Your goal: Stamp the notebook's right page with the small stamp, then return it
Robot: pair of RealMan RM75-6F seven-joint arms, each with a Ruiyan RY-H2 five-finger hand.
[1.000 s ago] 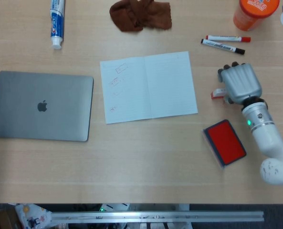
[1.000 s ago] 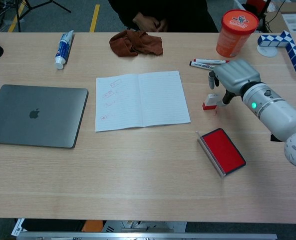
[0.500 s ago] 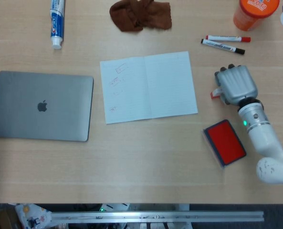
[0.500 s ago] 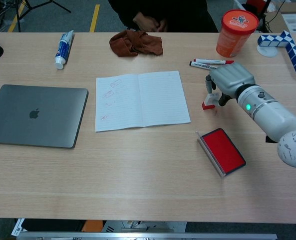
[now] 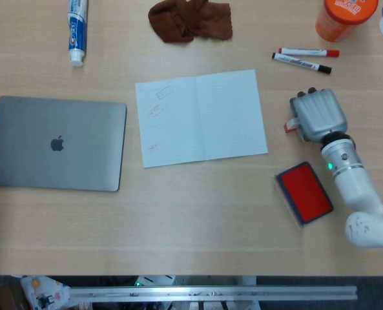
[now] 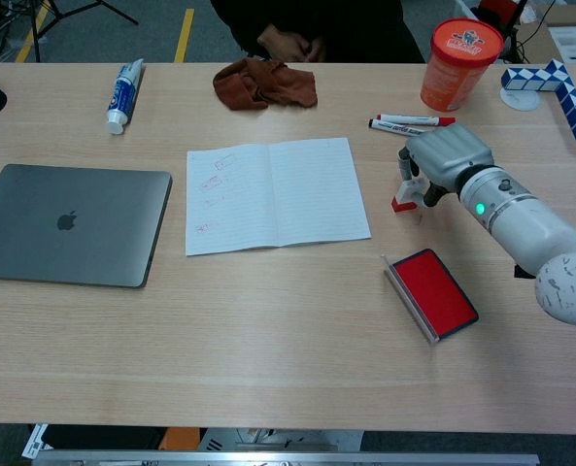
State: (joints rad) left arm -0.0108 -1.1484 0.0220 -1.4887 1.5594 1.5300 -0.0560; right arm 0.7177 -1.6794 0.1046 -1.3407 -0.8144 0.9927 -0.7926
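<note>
The open notebook (image 5: 201, 116) lies flat mid-table, with a few red stamp marks on its left page and a plain right page (image 6: 317, 189). To its right, my right hand (image 5: 317, 114) covers the small stamp (image 6: 403, 199), a white block with a red base. Its fingers curl down around the stamp's top and grip it. In the head view only the stamp's (image 5: 288, 125) left end shows beside the hand. The stamp stands just above or on the table, slightly tilted. An open red ink pad (image 5: 305, 192) lies in front of the hand. My left hand is out of sight.
A shut grey laptop (image 5: 57, 143) lies left of the notebook. Two markers (image 5: 304, 58) and an orange cup (image 5: 343, 16) sit behind my right hand. A brown cloth (image 5: 191, 19) and a toothpaste tube (image 5: 77, 29) lie at the back, and a blue-white snake puzzle (image 6: 559, 87) lies far right.
My right hand has slid a little left toward the notebook and closed round the small stamp, which shifted left with it. Nothing else moved.
</note>
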